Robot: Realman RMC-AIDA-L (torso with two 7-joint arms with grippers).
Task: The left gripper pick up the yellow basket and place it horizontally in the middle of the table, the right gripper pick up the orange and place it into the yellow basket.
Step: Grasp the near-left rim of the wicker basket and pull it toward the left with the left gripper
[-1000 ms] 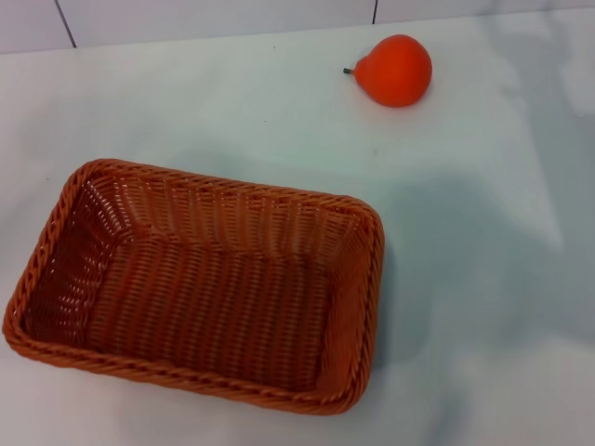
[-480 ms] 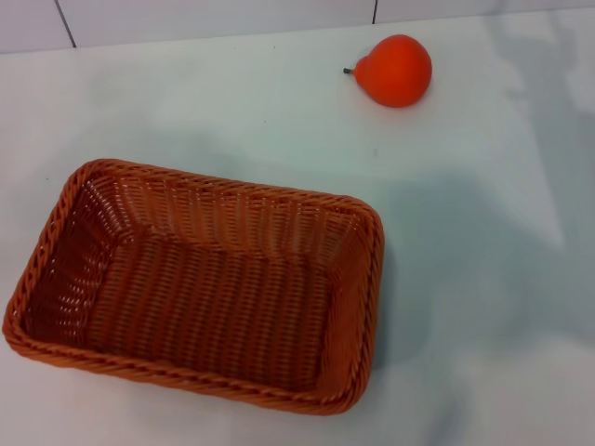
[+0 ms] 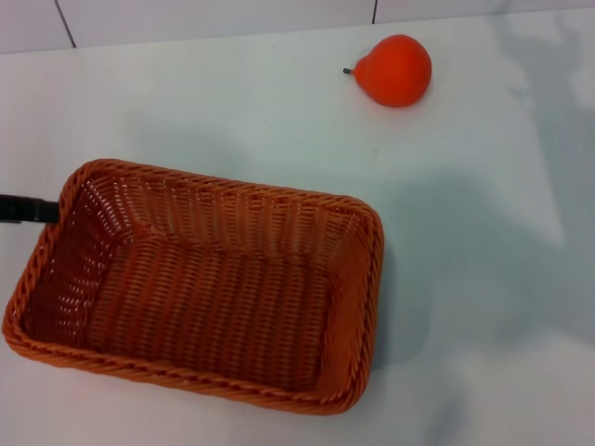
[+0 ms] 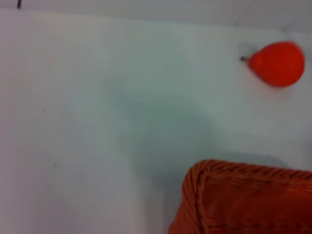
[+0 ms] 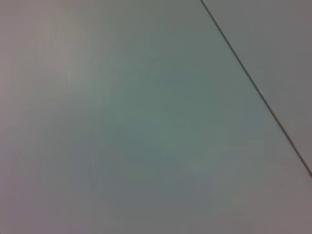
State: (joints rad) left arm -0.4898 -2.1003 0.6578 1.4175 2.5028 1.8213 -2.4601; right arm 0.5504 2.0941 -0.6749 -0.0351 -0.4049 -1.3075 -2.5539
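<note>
Yellow basket [image 3: 200, 283], left gripper [image 3: 28, 209] at its left rim

— How is the light for me?
— Bright and even on the white table [image 3: 232, 102]. A soft grey shadow lies right of the yellow basket [image 3: 200, 283].
— And my left wrist view?
— Blurred; the orange [image 4: 278, 64] has soft edges.

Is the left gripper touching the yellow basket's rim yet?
Cannot tell. In the head view the left gripper tip ends right at the far-left corner of the yellow basket, with no visible gap but no clear contact either.
</note>
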